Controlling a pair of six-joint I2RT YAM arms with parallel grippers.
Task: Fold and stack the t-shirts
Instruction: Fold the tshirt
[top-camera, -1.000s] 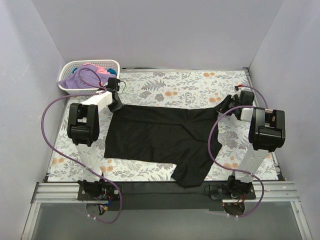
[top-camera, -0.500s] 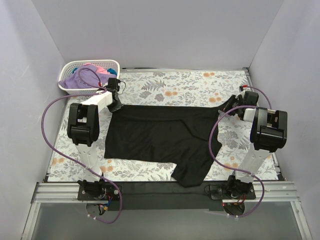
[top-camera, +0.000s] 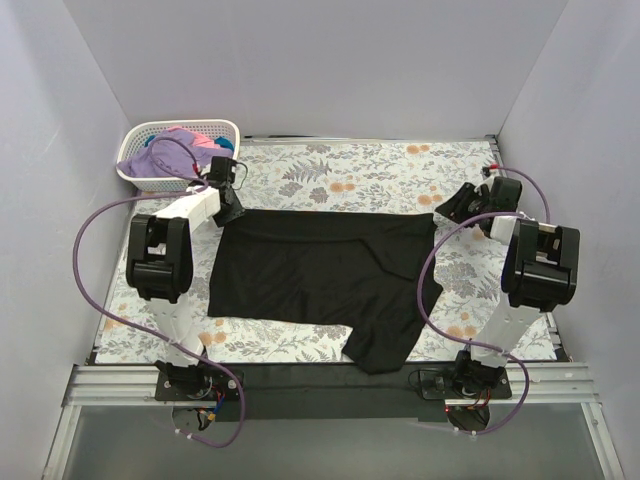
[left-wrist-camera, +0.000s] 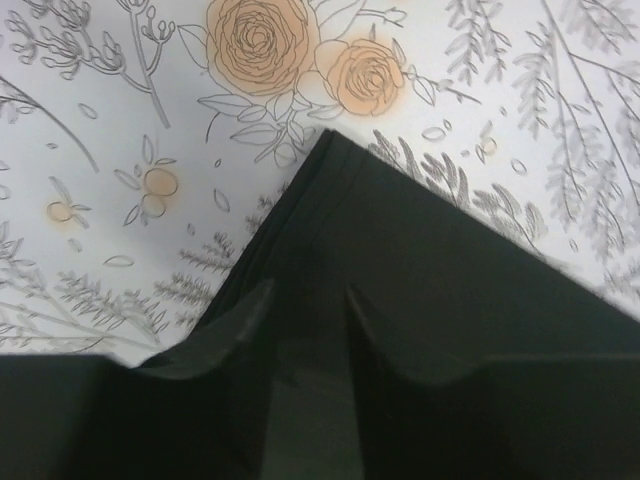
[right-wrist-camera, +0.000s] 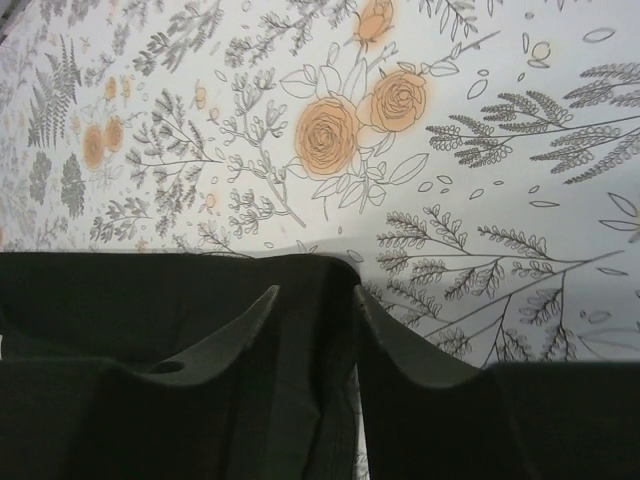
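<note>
A black t-shirt (top-camera: 320, 270) lies spread on the flowered tabletop, partly folded, with a flap hanging toward the near edge. My left gripper (top-camera: 231, 207) is at its far left corner, opening over the cloth; the left wrist view shows the black t-shirt (left-wrist-camera: 420, 260) running between the fingers (left-wrist-camera: 250, 310). My right gripper (top-camera: 445, 210) is at the far right corner, opening and clear of the cloth. A lavender t-shirt (top-camera: 150, 160) and a pink one (top-camera: 207, 143) lie in the basket; teal barely shows.
A white lattice basket (top-camera: 225, 127) stands at the far left corner of the table. Purple cables loop beside both arms. Grey walls close in the left, back and right. Bare flowered table (top-camera: 360, 170) lies beyond the shirt.
Both grippers have opened and risen a little. The shirt's far right corner has been let go by the right gripper, and the far edge now runs straighter.
</note>
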